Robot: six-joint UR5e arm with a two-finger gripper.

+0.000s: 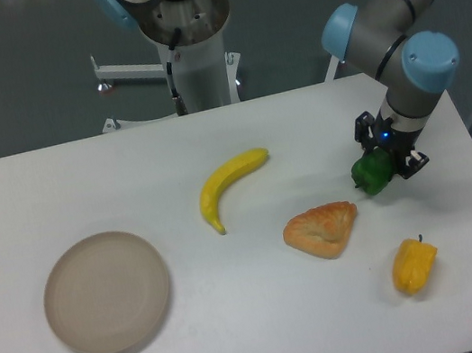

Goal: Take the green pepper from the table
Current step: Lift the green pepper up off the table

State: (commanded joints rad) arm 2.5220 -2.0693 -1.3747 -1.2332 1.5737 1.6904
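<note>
The green pepper [369, 176] is small, glossy and dark green, and sits at the right side of the white table [243, 321]. My gripper [382, 164] comes down on it from above and to the right, with the fingers closed against its sides. Much of the pepper's right half is hidden behind the black fingers [413, 164]. I cannot tell whether the pepper touches the tabletop or hangs just above it.
A yellow-orange pepper [414, 265] lies near the front right edge. A pastry [322, 229] sits just left of and below the green pepper. A banana [228, 185] lies mid-table, and a round beige plate [107, 293] at the left. The table's right edge runs close to the gripper.
</note>
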